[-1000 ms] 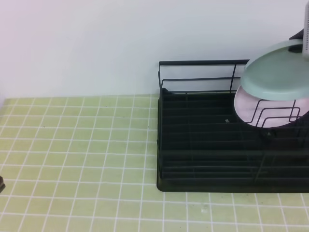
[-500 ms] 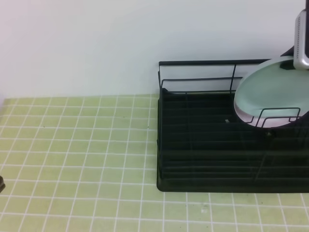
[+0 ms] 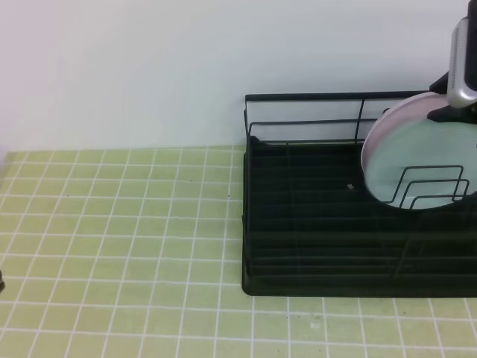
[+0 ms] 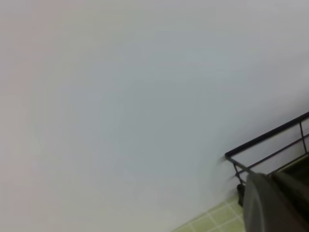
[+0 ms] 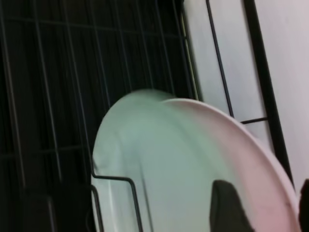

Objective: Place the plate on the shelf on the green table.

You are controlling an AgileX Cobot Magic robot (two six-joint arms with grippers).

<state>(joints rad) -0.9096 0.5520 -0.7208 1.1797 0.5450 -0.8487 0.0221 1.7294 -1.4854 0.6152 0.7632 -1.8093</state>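
The pale blue-green plate [image 3: 417, 160] stands nearly upright in the wire dividers at the right end of the black shelf [image 3: 313, 224] on the green table [image 3: 119, 224]. It leans against a pale pink plate [image 3: 391, 119] behind it. My right gripper [image 3: 453, 110] is at the plates' top rim. In the right wrist view its gripper [image 5: 265, 212] has one dark finger [image 5: 227, 208] in front of the blue-green plate [image 5: 145, 159] and the other at the frame's right edge, past the pink rim [image 5: 263, 159]. I cannot tell whether it grips. Only a dark sliver of my left gripper [image 3: 1, 283] shows.
The shelf's back rail [image 3: 313, 97] runs along the white wall; it also shows in the left wrist view [image 4: 265, 140]. The slatted tray holds nothing to the left of the plates. The tiled table stretches out to the left and front of the shelf.
The blue-green plate has come down from a tilt above the pink plate to stand in the dividers before it. The right gripper moved down and slightly left.
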